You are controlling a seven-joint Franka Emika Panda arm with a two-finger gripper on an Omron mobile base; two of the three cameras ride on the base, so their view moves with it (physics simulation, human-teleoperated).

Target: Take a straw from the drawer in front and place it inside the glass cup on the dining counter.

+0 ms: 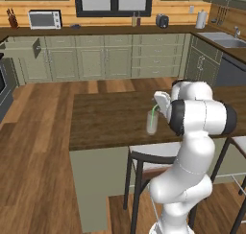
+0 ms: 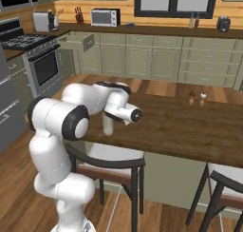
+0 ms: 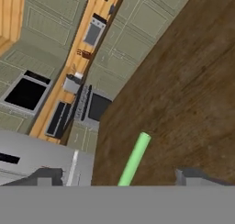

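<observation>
A wood-plank floor [image 1: 38, 132] is laid through the kitchen. Sage-green cabinets [image 1: 91, 60] are ranged beneath a dark worktop [image 1: 96, 30] along a wood-panelled wall [image 1: 62, 3]. A dark-framed window [image 1: 113, 0], a microwave [image 1: 44, 19], a stove [image 2: 40, 60] and black-framed stools [image 2: 114, 171] are seen.

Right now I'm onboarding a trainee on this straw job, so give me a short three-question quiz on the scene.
1. True or false: the straw stands in the cup.
2. Where does the cup stand? A) floor B) counter C) stool
3. In the hand view, how do the end effector fingertips stand around the straw?

Key: 1 true. 2 B. 3 Spread wide, one on each side, touching nothing.
</observation>
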